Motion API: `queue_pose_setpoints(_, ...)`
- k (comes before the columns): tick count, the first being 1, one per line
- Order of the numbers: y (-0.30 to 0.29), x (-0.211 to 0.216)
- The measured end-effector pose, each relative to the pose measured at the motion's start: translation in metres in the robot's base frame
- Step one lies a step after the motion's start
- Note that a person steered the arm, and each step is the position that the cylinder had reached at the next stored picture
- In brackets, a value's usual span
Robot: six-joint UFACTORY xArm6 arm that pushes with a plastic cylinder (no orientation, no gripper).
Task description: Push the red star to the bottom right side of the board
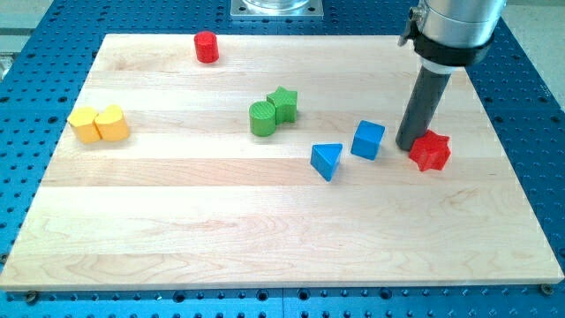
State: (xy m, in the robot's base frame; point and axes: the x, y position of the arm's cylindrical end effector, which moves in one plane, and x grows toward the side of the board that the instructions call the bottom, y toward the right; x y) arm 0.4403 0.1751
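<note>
The red star [431,151] lies on the wooden board [282,238] at the view's right, a little above mid-height. My tip [408,146] rests on the board right at the star's left edge, touching or almost touching it. The rod rises from the tip up to the view's top right. A blue cube [368,140] sits just left of my tip.
A blue triangle [327,161] lies left of the cube. A green cylinder [262,118] and a green star [283,104] touch near the centre. Two yellow blocks [98,124] sit at the left edge. A red cylinder [207,47] stands at the top.
</note>
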Motion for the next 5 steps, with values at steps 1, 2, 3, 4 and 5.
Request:
queue_pose_setpoints(1, 0.001, 0.006)
queue_pose_setpoints(2, 0.018, -0.022)
queue_pose_setpoints(3, 0.041, -0.024)
queue_pose_setpoints(4, 0.037, 0.008)
queue_pose_setpoints(5, 0.025, 0.040)
